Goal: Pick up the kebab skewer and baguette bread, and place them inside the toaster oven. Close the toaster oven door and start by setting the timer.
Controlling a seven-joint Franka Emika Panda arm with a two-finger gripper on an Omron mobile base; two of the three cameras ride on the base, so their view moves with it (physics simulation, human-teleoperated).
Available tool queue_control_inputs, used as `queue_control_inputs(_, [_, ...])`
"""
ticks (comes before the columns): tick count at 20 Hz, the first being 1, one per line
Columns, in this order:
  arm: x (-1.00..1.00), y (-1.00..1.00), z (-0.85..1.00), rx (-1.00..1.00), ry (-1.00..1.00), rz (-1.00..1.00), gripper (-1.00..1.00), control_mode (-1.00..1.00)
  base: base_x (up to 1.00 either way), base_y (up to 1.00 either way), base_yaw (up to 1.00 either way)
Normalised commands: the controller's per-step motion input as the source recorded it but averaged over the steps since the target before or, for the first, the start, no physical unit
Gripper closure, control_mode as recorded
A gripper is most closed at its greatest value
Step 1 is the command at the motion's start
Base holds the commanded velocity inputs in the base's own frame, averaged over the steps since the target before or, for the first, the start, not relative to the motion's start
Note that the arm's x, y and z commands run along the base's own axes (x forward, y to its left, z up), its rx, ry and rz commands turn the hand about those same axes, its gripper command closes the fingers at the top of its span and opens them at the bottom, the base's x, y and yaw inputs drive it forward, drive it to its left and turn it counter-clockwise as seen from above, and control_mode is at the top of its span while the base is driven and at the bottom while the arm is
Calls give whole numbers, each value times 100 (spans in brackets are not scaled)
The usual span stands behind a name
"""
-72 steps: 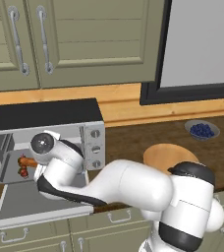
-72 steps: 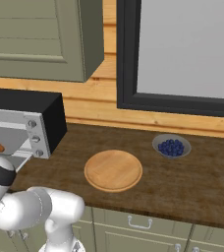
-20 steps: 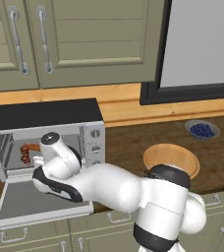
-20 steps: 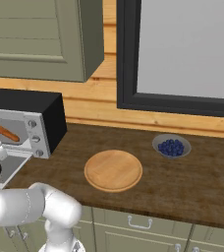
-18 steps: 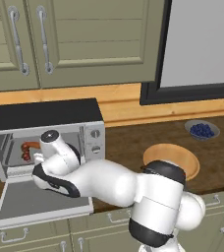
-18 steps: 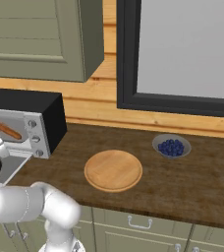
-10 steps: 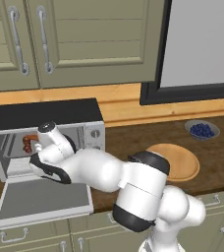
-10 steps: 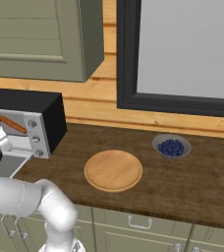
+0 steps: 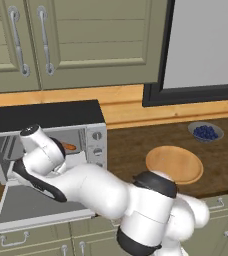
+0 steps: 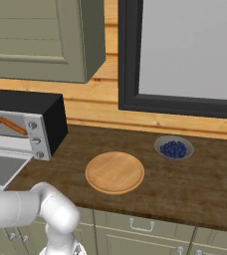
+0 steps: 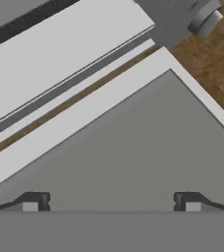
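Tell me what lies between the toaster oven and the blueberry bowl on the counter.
A round wooden board lies between the toaster oven and the blueberry bowl, on bare counter, clearest in the right base view.

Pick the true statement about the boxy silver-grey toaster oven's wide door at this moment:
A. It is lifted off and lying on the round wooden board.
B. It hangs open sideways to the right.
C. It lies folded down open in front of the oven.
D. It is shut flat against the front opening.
C: the silver-framed toaster oven door lies folded down flat before the boxy silver-grey toaster oven, whose front opening stands open with the slim orange-brown baguette bread inside.
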Motion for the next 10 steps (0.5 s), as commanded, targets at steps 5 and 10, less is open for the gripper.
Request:
queue_control_inputs(5, [-100,-14,-1,0,6,25,-100,-100,0,0,0])
queue_control_inputs(10, [-89,-2,-35,0,22,41,-100,-100,0,0,0])
